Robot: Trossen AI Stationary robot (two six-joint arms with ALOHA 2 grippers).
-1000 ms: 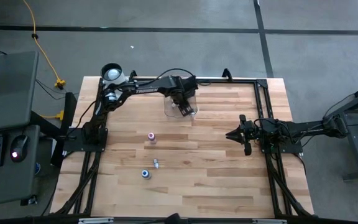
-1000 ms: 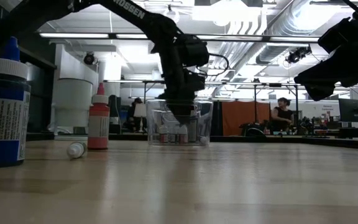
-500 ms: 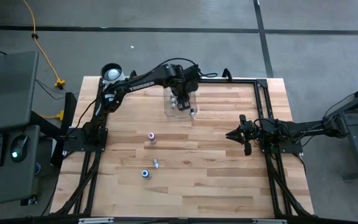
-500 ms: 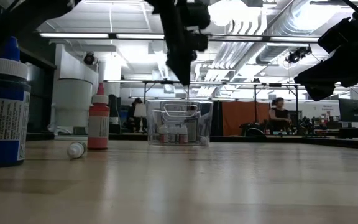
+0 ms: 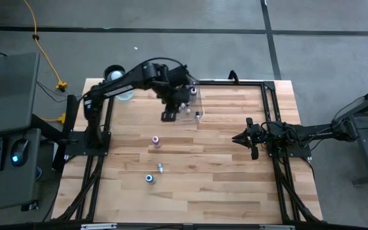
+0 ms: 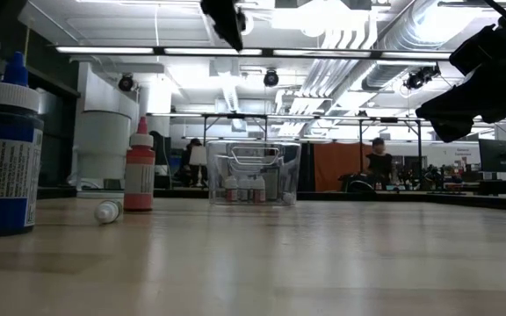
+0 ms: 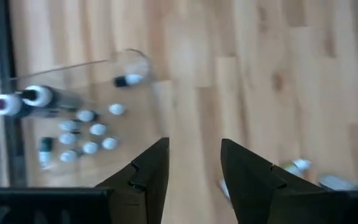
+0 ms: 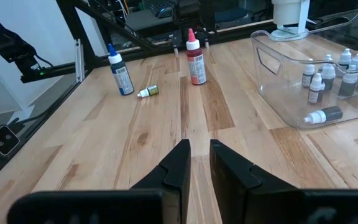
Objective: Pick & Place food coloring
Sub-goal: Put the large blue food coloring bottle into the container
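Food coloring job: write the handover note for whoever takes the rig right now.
Left claw: open, empty, raised above the table beside the clear plastic rectangular bin.
Right claw: fingers a narrow gap apart, empty, waiting at the table's right side.
Done: a cluster of tiny whitish bottles is in the bin, most upright, one lying down.
Left: three bottles on the bare wood, the upright blue-capped bottle, the upright pink-red bottle and the small whitish bottle lying on its side between them.
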